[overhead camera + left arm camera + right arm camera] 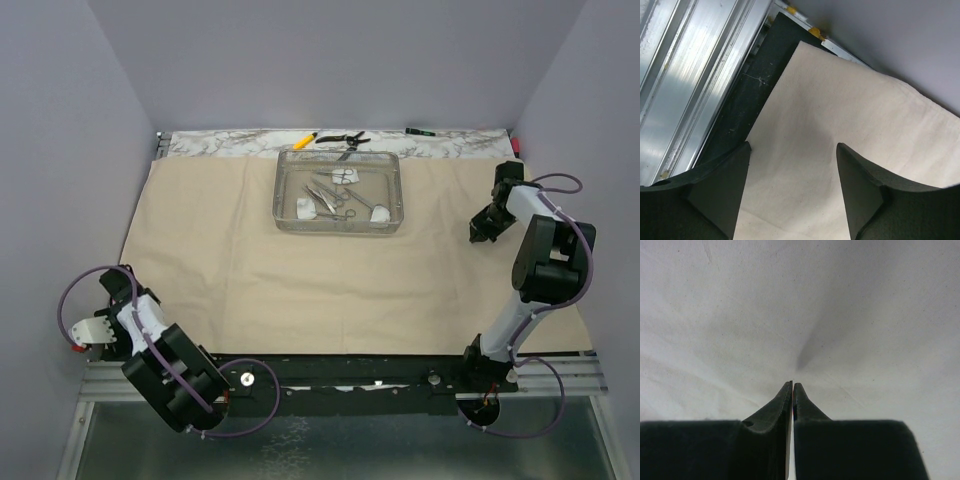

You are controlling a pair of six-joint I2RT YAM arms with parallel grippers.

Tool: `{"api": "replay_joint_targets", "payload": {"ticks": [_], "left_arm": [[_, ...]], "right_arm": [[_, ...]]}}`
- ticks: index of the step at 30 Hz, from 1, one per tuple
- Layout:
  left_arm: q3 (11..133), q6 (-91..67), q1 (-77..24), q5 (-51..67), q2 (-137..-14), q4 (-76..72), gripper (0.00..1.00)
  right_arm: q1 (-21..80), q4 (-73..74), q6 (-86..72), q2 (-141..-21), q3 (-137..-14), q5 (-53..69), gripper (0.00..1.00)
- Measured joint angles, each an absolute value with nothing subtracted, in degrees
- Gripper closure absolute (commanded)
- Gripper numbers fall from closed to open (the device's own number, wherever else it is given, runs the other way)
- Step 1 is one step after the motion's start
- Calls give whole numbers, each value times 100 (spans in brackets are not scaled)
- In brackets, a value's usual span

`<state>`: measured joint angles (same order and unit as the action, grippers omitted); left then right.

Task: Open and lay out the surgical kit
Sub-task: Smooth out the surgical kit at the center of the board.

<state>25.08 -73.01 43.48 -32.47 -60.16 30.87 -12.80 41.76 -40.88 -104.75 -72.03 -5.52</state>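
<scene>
Nearest the lens: black fingers (715,190) of the left gripper (792,150), spread wide, gripping nothing, poised over the near-left corner of the beige cloth wrap (250,270). Lies unfolded and flat across most of the table. Carries the clear plastic tray (279,190) at its far middle, long axis running left to right. Holds, loose inside, small ring-handled clamps (328,196), what look like thin tweezers (362,201), and white gauze balls (304,208). Right gripper (481,230) pinched shut on nothing, tip just above bare cloth, off the tray's right short end. Sits clearly nearer the tray than the left, which is well apart at the opposite corner. Calls, probably, for a leftward and slightly farther reach by the right arm to start lifting the contents out.
</scene>
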Motion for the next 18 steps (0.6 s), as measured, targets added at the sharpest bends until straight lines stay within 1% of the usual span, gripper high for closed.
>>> {"api": "replay_joint_targets", "payload": {"ticks": [3, 5, 8, 11, 14, 16, 18], "left_arm": [[2545, -7238, 4388, -3264, -6128, 3070, 27], [2571, -7190, 4410, -3271, -6222, 3024, 29], [2576, -7166, 4453, -3267, -6462, 2976, 39], [2681, -7116, 4469, -3280, -6674, 2958, 55], [2794, -6984, 4495, -3332, -6790, 3065, 68], [2897, -6893, 4519, -3350, -6823, 3225, 73], [3035, -6820, 4532, -3334, -6873, 3356, 74]], "right_arm": [[-1280, 4182, -4088, -10525, -7218, -552, 94], [-1280, 4185, -4088, -10534, -7218, -552, 94], [-1280, 4182, -4091, -10534, -7216, -558, 94], [-1280, 4185, -4095, -10534, -7216, -576, 97], [-1280, 4182, -4101, -10532, -7216, -644, 97], [-1280, 4180, -4099, -10532, -7216, -714, 97], [-1280, 4182, -4093, -10532, -7216, -799, 98]]}}
